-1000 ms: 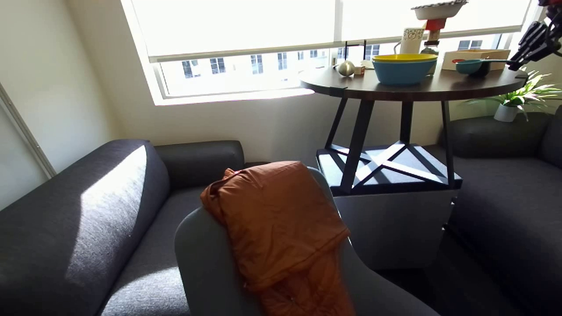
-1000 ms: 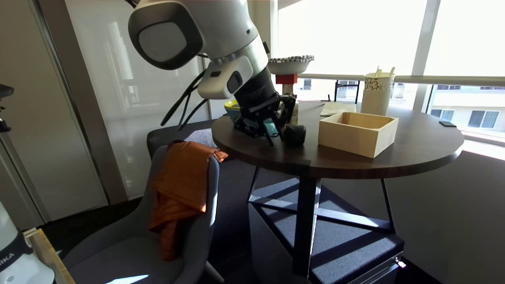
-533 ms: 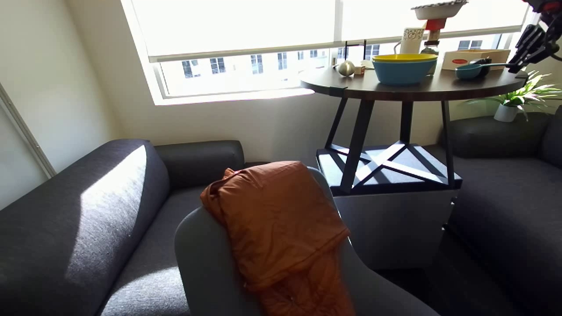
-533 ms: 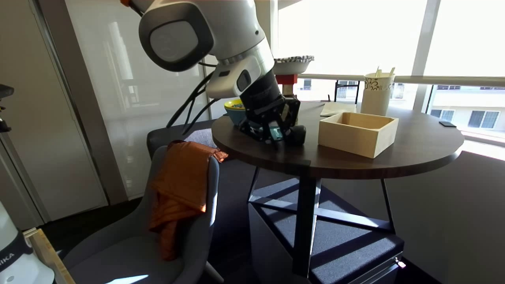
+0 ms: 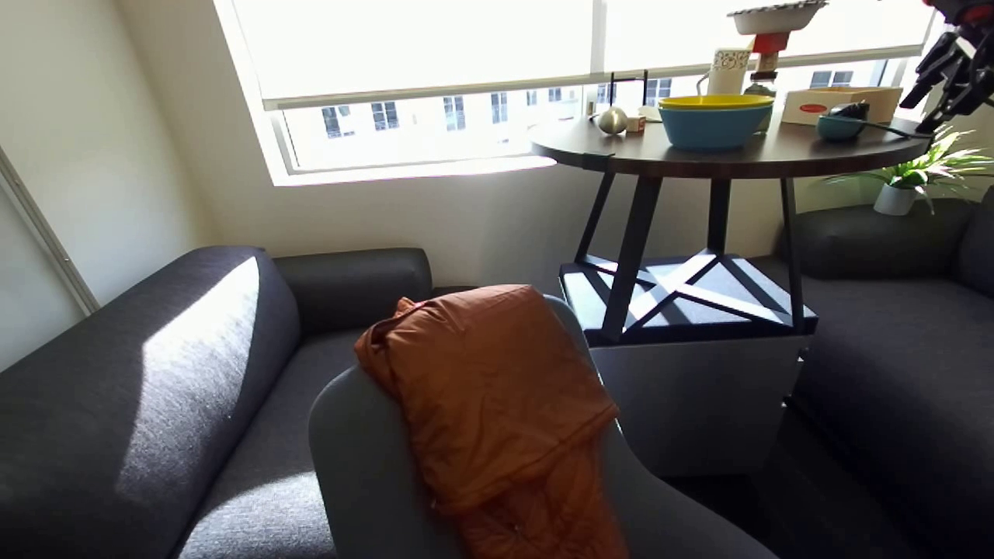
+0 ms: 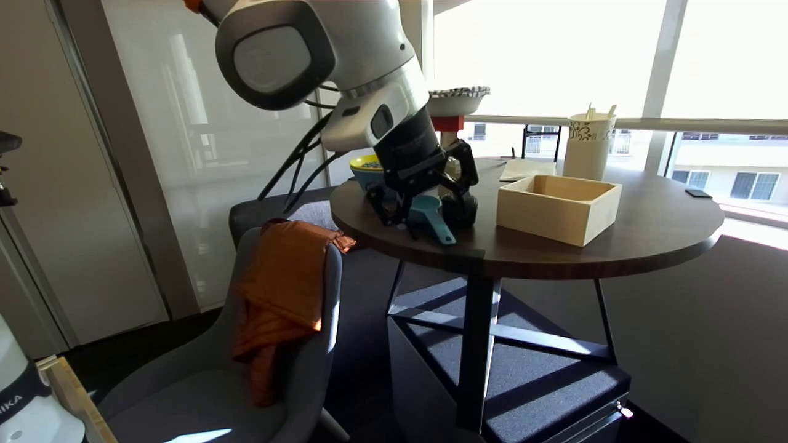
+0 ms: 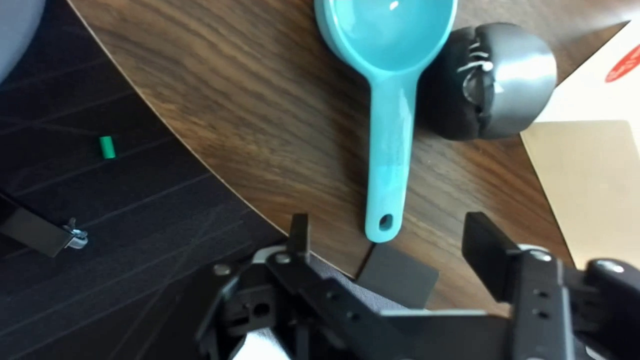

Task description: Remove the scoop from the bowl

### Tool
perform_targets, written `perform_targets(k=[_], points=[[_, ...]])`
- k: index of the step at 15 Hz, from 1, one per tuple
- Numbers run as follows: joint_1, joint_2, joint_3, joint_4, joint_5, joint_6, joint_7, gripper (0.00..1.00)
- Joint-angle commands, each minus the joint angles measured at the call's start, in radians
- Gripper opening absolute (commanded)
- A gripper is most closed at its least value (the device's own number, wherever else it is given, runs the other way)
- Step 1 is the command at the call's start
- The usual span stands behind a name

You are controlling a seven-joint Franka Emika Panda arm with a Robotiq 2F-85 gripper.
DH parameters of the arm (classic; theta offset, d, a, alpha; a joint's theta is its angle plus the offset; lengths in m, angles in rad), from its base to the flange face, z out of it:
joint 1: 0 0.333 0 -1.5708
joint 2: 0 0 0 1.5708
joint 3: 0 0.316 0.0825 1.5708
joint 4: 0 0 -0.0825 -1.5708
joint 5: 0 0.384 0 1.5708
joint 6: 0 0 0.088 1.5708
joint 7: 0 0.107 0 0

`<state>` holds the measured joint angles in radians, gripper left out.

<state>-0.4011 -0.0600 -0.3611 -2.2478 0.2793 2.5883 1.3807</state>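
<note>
Claw (image 7: 391, 245) spread wide, scoop (image 7: 392, 130) on wooden table (image 6: 659, 215) by window (image 5: 431, 136).
Bowl (image 6: 364, 178), left, partly behind claw in an exterior view; wrist view crops scoop's far end.

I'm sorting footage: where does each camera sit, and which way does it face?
Wrist view: sits behind the open end effector, visible along the bottom; looks down at the scoop and table.
In an exterior view: sits near the chair, facing the window; little more than the end effector shows, upper right.
In an exterior view: sits slightly above the table, facing across it; the arm, end effector and probably the base, lower left, show.
Both exterior views share the table, chair and jacket.
</note>
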Motion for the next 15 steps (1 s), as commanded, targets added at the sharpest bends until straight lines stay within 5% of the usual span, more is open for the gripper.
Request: perform_targets(k=[1,9,10,15], points=[[-0.007,-0.066,-0.027,-0.008,0.034,-0.059,-0.086,1.0],[0.013,-0.176,-0.096,-0.03,0.289,-0.161,-0.592,1.0],[-0.011,-0.135,-0.069,-0.006,0.231,-0.133,-0.501,1.0],[-0.01,-0.15,-0.077,-0.011,0.262,-0.155,-0.567,1.0]])
